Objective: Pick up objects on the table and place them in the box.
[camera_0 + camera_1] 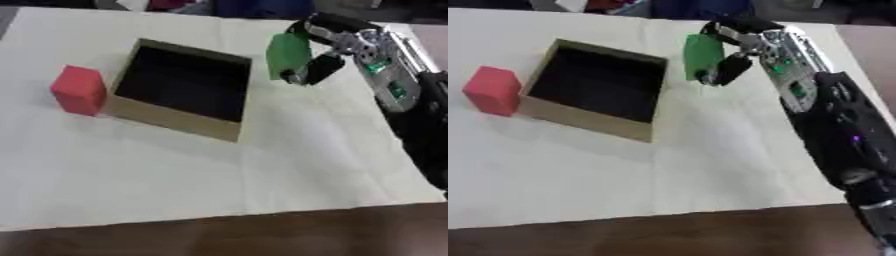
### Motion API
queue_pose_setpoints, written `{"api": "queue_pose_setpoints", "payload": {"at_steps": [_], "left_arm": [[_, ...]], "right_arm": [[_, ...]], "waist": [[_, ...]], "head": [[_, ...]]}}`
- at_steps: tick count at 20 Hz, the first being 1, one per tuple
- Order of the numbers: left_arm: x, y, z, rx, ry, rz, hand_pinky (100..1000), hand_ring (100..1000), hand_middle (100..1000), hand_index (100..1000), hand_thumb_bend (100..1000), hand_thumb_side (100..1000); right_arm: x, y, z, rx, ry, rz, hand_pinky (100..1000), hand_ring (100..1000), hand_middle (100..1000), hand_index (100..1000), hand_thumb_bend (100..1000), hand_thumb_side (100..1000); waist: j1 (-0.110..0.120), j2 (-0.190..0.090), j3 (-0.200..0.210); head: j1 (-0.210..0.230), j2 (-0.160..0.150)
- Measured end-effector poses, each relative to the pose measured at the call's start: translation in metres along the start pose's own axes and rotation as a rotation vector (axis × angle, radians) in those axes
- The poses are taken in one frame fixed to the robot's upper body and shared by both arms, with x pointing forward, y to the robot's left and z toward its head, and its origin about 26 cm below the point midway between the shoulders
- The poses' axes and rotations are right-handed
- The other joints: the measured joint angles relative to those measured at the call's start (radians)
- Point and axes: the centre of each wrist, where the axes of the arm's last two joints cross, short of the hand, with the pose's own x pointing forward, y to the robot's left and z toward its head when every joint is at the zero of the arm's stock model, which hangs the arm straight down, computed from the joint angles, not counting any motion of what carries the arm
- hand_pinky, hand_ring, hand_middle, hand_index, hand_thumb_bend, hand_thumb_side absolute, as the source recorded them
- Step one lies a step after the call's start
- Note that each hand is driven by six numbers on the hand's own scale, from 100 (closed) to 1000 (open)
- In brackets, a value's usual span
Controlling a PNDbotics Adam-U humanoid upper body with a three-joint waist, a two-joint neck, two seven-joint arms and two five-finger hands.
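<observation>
Count: one box, one red block, one green object.
My right hand: fingers and thumb curled round the green object, held above the cloth just right of the box.
Red block: on the cloth, touching the box's left wall.
Box: open; its inside is dark, so I cannot make out any contents.
Left hand: not showing.

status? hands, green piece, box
Right hand shut on green block, just right of the box. Left hand not in view. Red block on table beside box's left wall. Path clear.
</observation>
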Motion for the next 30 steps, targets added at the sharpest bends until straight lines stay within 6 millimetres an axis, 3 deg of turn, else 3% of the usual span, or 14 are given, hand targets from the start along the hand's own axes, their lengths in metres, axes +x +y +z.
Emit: {"api": "queue_pose_setpoints", "payload": {"at_steps": [4, 6, 12, 19, 20, 21, 30], "left_arm": [[0.0, 0.0, 0.0, 0.0, 0.0, 0.001, 408, 583, 617, 718, 260, 982], [0.0, 0.0, 0.0, 0.0, 0.0, 0.001, 408, 583, 617, 718, 260, 982], [0.0, 0.0, 0.0, -0.002, -0.001, 0.003, 408, 583, 617, 718, 260, 982], [0.0, 0.0, 0.0, -0.004, -0.002, 0.005, 408, 584, 617, 717, 260, 983], [0.0, 0.0, 0.0, -0.004, -0.002, 0.005, 408, 584, 617, 717, 260, 982], [0.0, 0.0, 0.0, -0.004, -0.002, 0.005, 408, 584, 618, 717, 260, 983], [0.001, -0.002, -0.001, -0.006, -0.005, 0.011, 407, 584, 618, 717, 257, 984]], "right_arm": [[0.032, -0.026, 0.011, -0.076, -0.131, -0.004, 908, 848, 673, 782, 100, 274], [0.047, -0.035, 0.017, -0.102, -0.189, -0.001, 911, 848, 675, 784, 100, 250], [0.08, -0.045, 0.023, -0.11, -0.299, -0.009, 919, 854, 683, 791, 100, 294], [0.102, -0.034, 0.013, -0.037, -0.361, -0.012, 926, 858, 686, 798, 100, 337], [0.104, -0.032, 0.011, -0.024, -0.365, -0.01, 925, 853, 679, 798, 100, 267], [0.106, -0.029, 0.009, -0.012, -0.369, -0.007, 926, 853, 681, 800, 100, 358], [0.112, -0.001, -0.01, 0.081, -0.354, 0.001, 937, 863, 711, 818, 100, 424]], "waist": [[0.0, -0.004, 0.0], [0.0, -0.005, 0.0], [0.0, -0.005, 0.003], [0.0, -0.005, 0.008], [0.0, -0.005, 0.009], [0.0, -0.005, 0.009], [0.0, -0.002, 0.01]], "head": [[-0.002, 0.001], [-0.004, 0.002], [-0.009, 0.011], [-0.014, 0.02], [-0.015, 0.021], [-0.015, 0.023], [-0.019, 0.024]]}}
